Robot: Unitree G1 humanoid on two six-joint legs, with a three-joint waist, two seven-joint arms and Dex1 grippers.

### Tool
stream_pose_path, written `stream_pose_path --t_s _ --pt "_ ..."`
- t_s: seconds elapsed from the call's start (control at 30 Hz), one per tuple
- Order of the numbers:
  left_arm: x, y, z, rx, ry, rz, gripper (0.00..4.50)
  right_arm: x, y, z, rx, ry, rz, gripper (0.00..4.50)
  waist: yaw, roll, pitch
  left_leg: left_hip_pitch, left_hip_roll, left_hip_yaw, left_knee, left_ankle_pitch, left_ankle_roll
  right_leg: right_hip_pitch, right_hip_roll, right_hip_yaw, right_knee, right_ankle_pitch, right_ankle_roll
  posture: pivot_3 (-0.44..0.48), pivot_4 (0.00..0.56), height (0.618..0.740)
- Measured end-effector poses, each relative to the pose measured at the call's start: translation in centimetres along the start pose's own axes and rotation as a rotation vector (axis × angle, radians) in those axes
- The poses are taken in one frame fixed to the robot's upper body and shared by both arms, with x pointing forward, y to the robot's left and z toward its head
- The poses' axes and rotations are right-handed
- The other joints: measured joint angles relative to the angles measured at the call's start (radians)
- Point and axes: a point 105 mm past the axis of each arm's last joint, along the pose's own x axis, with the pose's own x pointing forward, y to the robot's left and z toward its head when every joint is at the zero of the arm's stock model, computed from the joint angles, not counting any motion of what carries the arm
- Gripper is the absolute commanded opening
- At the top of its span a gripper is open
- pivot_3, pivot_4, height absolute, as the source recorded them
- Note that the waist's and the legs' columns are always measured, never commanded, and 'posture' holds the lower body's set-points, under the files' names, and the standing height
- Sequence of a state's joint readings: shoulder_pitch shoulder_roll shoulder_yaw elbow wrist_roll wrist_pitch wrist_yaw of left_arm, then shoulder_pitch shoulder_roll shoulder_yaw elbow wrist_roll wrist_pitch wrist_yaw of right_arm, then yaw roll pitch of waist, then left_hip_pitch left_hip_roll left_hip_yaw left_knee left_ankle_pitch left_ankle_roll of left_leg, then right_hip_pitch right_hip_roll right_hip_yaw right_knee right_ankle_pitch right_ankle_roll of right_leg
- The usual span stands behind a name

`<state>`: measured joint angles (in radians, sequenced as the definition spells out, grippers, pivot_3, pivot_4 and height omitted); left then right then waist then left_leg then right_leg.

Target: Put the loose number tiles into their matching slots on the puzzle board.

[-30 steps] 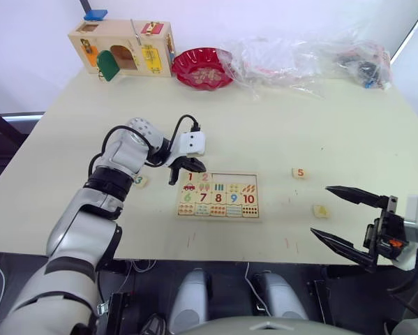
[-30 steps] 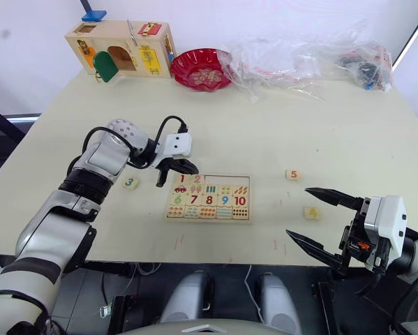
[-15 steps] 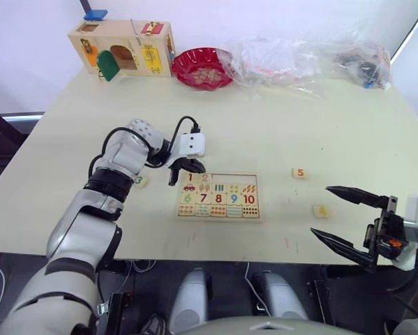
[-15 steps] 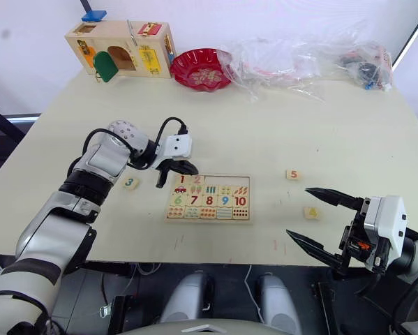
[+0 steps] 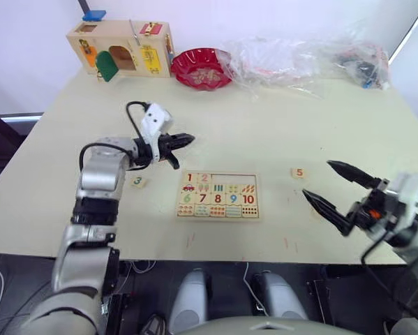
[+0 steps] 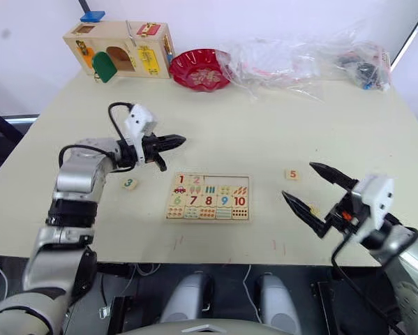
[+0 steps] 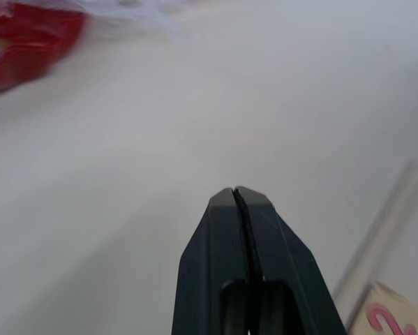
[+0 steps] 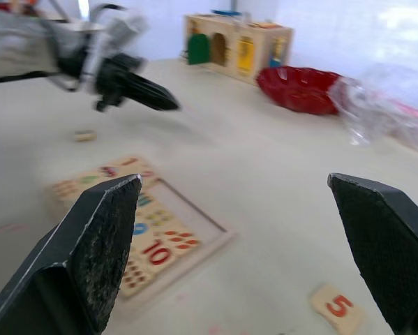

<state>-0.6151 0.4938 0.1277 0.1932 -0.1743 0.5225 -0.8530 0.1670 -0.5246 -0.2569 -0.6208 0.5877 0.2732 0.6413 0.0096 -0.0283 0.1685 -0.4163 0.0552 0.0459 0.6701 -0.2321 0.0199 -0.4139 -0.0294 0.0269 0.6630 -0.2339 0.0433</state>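
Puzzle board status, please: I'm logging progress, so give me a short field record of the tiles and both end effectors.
puzzle board: tiles 1 and 2 seated in top row; rest of that row open
tile 3: loose on the table, left of the board
tile 5: loose, right of the board
left end effector: shut, empty, above the table
right end effector: open, empty

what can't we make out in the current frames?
- Tile 4: behind the right gripper in both eye views.
- Puzzle board: counting pictures too small in the eye views; blurred in the right wrist view; cut off by the edge in the left wrist view.
- Red bowl: contents too small.
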Motion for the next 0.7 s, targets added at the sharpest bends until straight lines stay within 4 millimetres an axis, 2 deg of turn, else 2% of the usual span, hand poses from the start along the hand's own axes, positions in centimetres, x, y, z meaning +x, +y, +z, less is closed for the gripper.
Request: stream_pose_path --t_s 0.13,0.27,0.33,0.47,0.63,0.67,0.7 --pt "-1.7 1.0 -0.2 -0.071 -0.096 0.218 0.02 1.8 -1.6 -0.7 -0.001 -0.027 -0.084 4.50 0.001 0.000 0.000 0.000 0.000 0.000 0.000 0.000 0.000 0.000 0.000 0.000 0.000 0.000 0.000 0.000 0.150 0.740" --pt "-3.0 0.8 -0.4 -0.149 -0.195 0.352 0.02 3.0 -3.5 -1.3 0.041 -0.045 -0.122 4.50 0.005 0.000 0.000 0.000 -0.001 0.000 0.000 0.000 0.000 0.001 -0.001 0.000 -0.001 0.001 0.000 0.000 0.150 0.740" --pt "-3.8 0.0 -1.3 -0.144 -0.216 0.397 0.02 3.2 -4.0 -1.7 0.048 -0.044 -0.104 4.50 0.003 0.000 0.000 0.001 -0.001 0.001 -0.001 0.000 0.000 0.001 -0.001 0.001 -0.001 0.001 0.000 0.000 0.150 0.740" --pt "-5.3 -1.2 -3.3 -0.168 -0.197 0.398 0.02 3.2 -4.6 -2.6 0.060 -0.019 -0.060 4.50 0.000 0.000 0.000 0.001 0.000 0.001 -0.001 0.000 0.000 0.001 -0.001 0.001 0.000 0.001 0.000 0.000 0.150 0.740" --pt "-8.2 -2.2 -4.0 -0.175 -0.227 0.361 0.02 2.6 -4.3 -3.0 0.062 0.016 0.064 4.50 -0.001 0.000 0.000 0.001 0.000 0.001 -0.001 0.000 0.000 0.001 -0.001 0.001 -0.001 0.001 0.000 0.000 0.150 0.740" --pt "-9.1 -2.3 -4.4 -0.182 -0.221 0.354 0.53 2.2 -4.3 -3.0 0.063 0.030 0.091 4.50 -0.002 0.000 0.000 0.001 0.000 0.002 -0.001 0.000 0.000 0.001 -0.001 0.001 -0.001 0.001 0.000 0.000 0.150 0.740" --pt "-9.7 -2.4 -4.8 -0.186 -0.211 0.350 0.72 1.8 -4.4 -3.1 0.066 0.038 0.103 4.50 -0.001 0.000 0.000 0.001 0.000 0.002 -0.001 0.000 0.000 0.001 -0.001 0.001 -0.001 0.000 0.000 0.000 0.150 0.740"
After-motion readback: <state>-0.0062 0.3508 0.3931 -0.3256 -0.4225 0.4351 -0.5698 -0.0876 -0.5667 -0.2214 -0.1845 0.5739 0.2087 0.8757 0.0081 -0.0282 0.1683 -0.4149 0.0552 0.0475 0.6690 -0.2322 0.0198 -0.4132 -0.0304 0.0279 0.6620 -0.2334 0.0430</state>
